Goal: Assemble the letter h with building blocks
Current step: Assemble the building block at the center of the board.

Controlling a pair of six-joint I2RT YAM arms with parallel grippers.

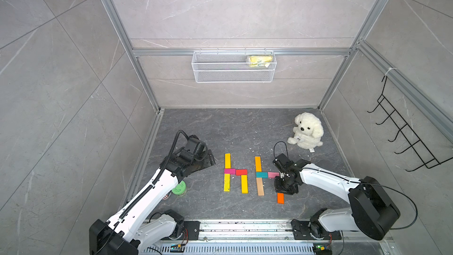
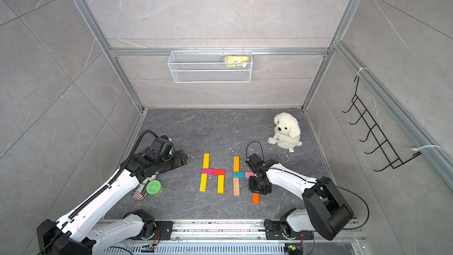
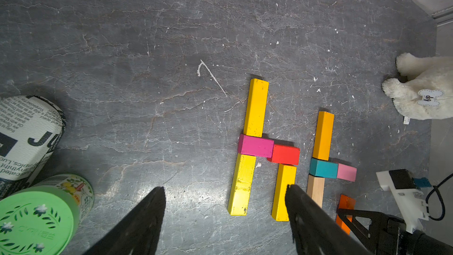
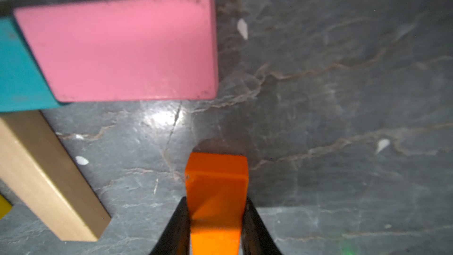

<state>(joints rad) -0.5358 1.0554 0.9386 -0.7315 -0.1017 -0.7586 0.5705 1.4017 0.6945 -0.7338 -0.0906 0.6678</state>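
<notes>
**Right gripper (image 4: pixel 215 202) clamped on the orange block (image 4: pixel 217 175)**

Both black fingers (image 4: pixel 179 226) press the long sides of the orange block. Its free end points toward the pink block (image 4: pixel 117 47), with bare tabletop (image 1: pixel 245 131) between them. Whether the held block touches the tabletop cannot be told. In both top views its near end sticks out from under the gripper. The pink block lies end to end with the teal block (image 1: pixel 261 174). The teal block sits between the amber block (image 1: pixel 257 163) behind it and the tan block (image 1: pixel 260 186) in front, all three in one line. To the left lies a complete letter. The upper yellow block (image 1: pixel 227 160), magenta block (image 1: pixel 229 171) and lower yellow block (image 1: pixel 227 182) form its stem. The red block (image 1: pixel 241 172) joins the magenta one, and a golden block (image 1: pixel 244 183) runs forward from the red. Left gripper (image 3: pixel 224 188) hangs with jaws apart, holding nothing, left of the blocks and near the green-lidded can (image 1: pixel 179 188). A white plush dog (image 1: pixel 306 130) sits at the back right, apart from all blocks.
</notes>
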